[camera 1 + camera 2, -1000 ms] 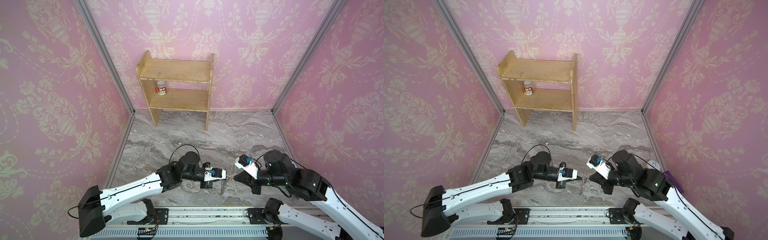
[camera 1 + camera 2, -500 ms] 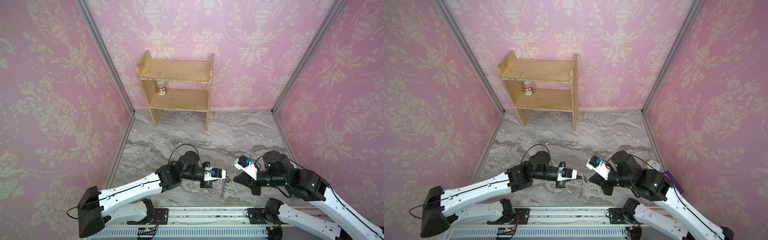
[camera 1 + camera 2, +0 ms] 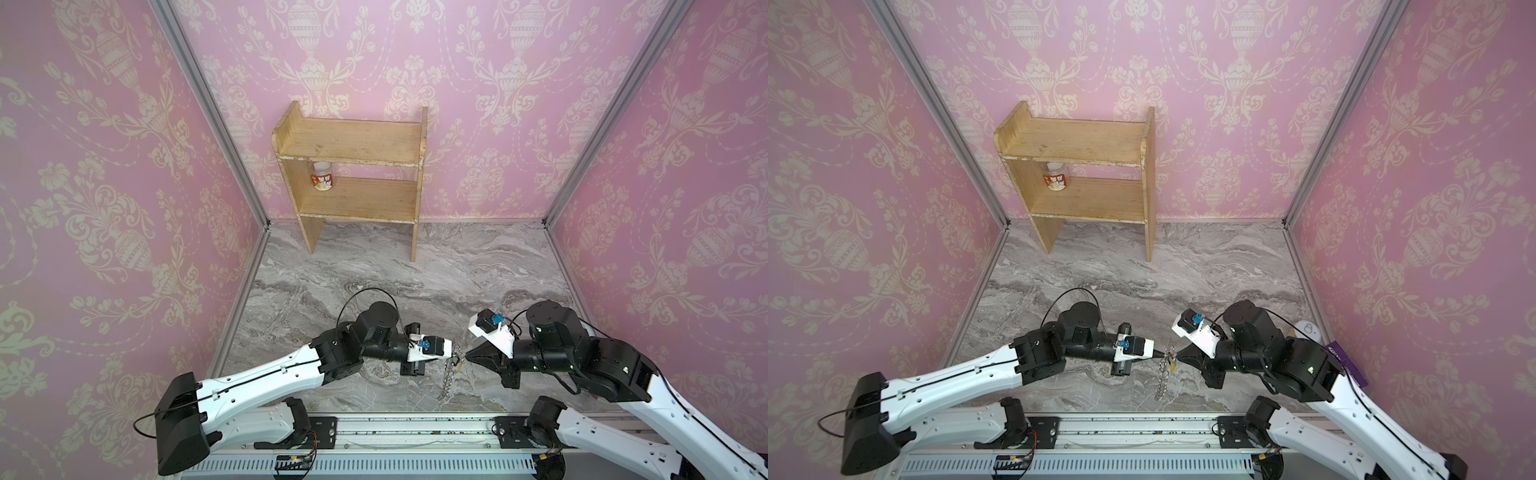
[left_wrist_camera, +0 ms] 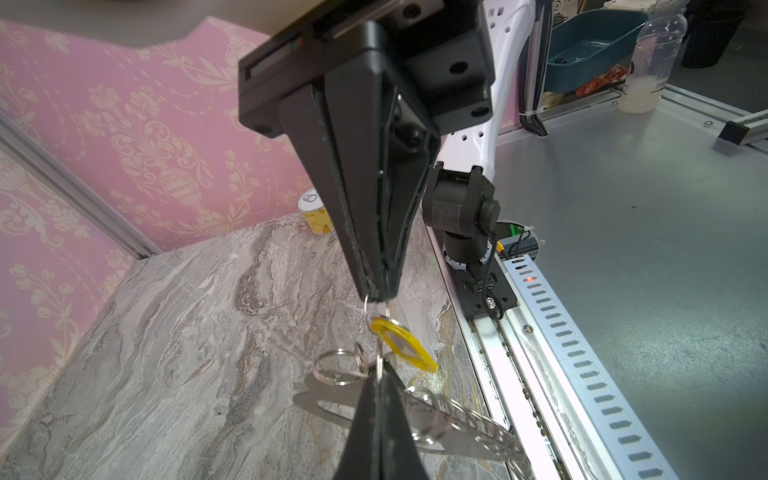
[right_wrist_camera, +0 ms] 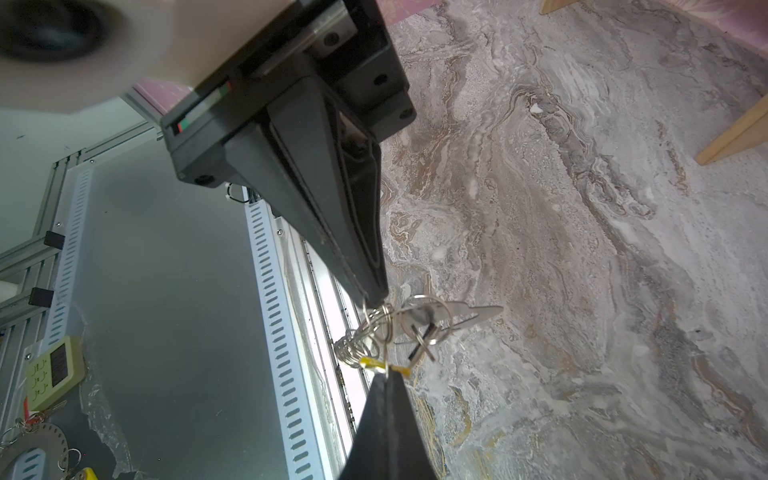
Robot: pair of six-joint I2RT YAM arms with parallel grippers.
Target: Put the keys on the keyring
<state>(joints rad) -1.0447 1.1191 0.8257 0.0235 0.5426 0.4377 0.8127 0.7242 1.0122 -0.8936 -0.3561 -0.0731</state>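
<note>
The keyring (image 4: 324, 401) hung from the tip of the left end effector (image 4: 380, 374). The jaws were fully closed on one of its split rings (image 4: 338, 368). From that tip the plate's long axis ran down and back toward the arm bases, roughly square to the line joining the two tips. In a top view it appeared edge-on as a chain of rings (image 3: 448, 380). Whether its far end rested on the bench (image 4: 166, 353) could not be determined.

The right end effector (image 4: 376, 293) faced the left one tip to tip and nearly touching. Its jaws were likewise fully closed, pinching the thin wire ring at the head of the yellow key tag (image 4: 401, 343). The tag body lay in the short gap between the two tips. Its long axis slanted away from the right tip toward the base-rail side, just beside the held split ring.

A dark slender piece (image 5: 420, 343) hung among the rings just beyond the left tip. It could not be confirmed as the black key tag.

Assessment: the coming move depended on the relation between the tag's wire ring and the split ring in the left jaws. These lay directly ahead of the right tip, along its pointing axis. Neither arm was nearer, as both tips were already at the joint. Because the right arm carried the tag, the fine alignment would most likely fall to it. The left arm served as the fixture.
</note>
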